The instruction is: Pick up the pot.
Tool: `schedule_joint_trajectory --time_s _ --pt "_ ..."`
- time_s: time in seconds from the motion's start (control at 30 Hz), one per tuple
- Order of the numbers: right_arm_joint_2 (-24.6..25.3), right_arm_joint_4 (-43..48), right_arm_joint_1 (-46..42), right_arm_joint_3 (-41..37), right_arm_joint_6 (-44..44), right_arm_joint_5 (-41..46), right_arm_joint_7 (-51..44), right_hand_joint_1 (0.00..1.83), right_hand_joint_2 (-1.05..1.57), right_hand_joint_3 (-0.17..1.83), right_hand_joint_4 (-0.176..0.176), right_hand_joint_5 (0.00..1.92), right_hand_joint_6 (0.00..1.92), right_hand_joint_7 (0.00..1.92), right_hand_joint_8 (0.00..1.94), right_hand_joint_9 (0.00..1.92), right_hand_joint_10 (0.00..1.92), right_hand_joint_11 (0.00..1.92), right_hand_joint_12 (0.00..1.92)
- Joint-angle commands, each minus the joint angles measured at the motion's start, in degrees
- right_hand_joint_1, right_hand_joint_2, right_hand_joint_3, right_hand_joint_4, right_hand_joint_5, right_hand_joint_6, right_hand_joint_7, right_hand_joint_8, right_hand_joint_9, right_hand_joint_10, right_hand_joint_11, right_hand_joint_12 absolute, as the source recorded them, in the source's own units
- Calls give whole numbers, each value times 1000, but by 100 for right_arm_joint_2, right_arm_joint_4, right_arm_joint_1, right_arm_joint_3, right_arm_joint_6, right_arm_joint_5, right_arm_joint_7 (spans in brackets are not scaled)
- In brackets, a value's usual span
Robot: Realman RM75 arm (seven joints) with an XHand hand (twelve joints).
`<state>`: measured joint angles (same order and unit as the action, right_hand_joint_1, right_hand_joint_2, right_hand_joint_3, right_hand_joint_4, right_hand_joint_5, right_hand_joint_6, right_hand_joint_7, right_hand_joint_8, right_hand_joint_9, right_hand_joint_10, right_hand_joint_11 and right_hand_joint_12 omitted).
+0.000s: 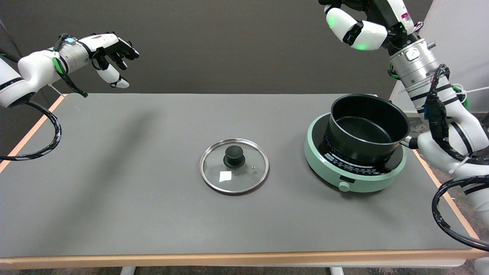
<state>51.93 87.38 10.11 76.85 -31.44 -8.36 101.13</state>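
The black pot (366, 128) stands empty and upright on a round green hotplate (353, 179) at the table's right. Its short handle (409, 142) points right and runs behind my right forearm. My right hand (355, 26) hangs high above the pot's far rim, partly cut off by the top edge of the picture. Its visible fingers (368, 36) are apart, point up and to the left and hold nothing. A wide gap of air separates the hand from the pot.
A glass lid (234, 165) with a black knob lies flat at the table's middle. The idle left hand (110, 51) hovers at the upper left. The table's right edge (439, 183) runs close beside the hotplate, with cables looping there.
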Motion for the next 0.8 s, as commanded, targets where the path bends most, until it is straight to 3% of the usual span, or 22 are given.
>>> schedule_joint_trajectory --time_s 0.03,0.8 --pt "4 12 -8 1 -2 16 8 743 630 890 36 542 240 654 203 658 495 522 1211" --pt "79 -7 -32 -26 -10 8 43 743 632 889 36 544 241 659 205 660 498 522 1213"
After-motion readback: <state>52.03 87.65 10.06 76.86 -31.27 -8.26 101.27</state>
